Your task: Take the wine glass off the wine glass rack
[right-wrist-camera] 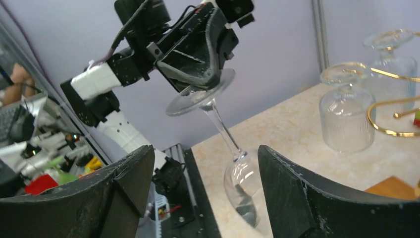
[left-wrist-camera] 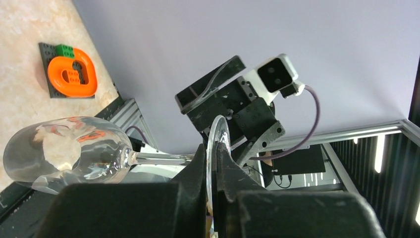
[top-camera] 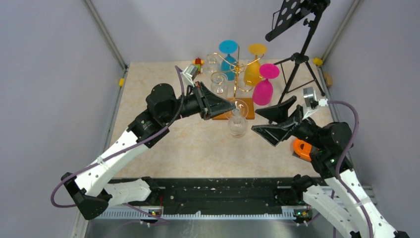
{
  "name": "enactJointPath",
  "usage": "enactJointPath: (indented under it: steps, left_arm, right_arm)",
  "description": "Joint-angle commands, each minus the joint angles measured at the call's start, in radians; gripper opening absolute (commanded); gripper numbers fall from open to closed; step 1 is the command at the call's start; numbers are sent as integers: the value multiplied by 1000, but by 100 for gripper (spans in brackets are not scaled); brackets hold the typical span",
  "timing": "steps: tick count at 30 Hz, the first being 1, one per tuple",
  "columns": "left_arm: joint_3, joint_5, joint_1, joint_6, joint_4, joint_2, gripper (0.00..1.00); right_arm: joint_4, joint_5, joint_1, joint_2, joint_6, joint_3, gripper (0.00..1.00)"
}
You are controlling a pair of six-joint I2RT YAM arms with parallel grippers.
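Top view: the left claw point(top-camera: 230, 106) clamps the wine glass point(top-camera: 237, 125) by its foot, bowl down, in front of the wine glass rack point(top-camera: 238, 74) — left wrist: foot pinched edge-on — right wrist: the right claw point(right-wrist-camera: 205, 153) gapes beside the bowl.

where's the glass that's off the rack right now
In the top view the wine glass is mid-table just in front of the rack, bowl down, its foot pinched in the left tool.

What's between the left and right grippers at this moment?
A clear wine glass, hanging bowl-down from the left gripper, which pinches its foot; the right gripper stands open beside it. Top view shows it.
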Motion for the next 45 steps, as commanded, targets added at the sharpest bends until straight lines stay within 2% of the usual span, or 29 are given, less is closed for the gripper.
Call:
enactJointPath:
  steps: [1,5,11,15,22,26,28,31,34,35,37,41,45]
  left_arm:
    - [57,30,2,-48,5,-6,0]
    - [60,56,2,-64,7,2,0]
    - [44,92,3,-93,41,13,0]
    - [30,96,3,-98,57,11,0]
    - [21,105,2,-96,66,9,0]
    - [1,87,3,-86,66,-6,1]
    - [1,79,4,-73,67,-12,18]
    - [-9,62,5,-60,67,-25,59]
    - [-41,24,16,-53,67,-50,79]
    - [-58,12,22,-51,91,-62,88]
    - [-85,-14,40,-49,103,-84,93]
    - [-122,-74,67,-27,104,-119,94]
    - [-151,-100,94,-11,122,-133,95]
  right_arm:
    - [229,-177,10,76,-216,16,78]
    - [260,-234,17,146,-335,32,74]
    - [246,-342,75,250,-442,82,56]
    - [260,-361,128,283,-478,92,52]
    - [371,-381,154,324,-402,76,24]
    - [413,-380,155,328,-371,79,0]
    - [459,-354,153,322,-336,70,0]
    - [580,-279,154,306,-250,40,0]
    - [691,-123,154,280,-160,-9,0]
    - [713,-44,154,268,-136,-23,0]
    - [755,77,154,248,-84,-53,0]
    - [826,269,154,215,27,-95,0]
    - [783,508,154,178,154,-118,0]
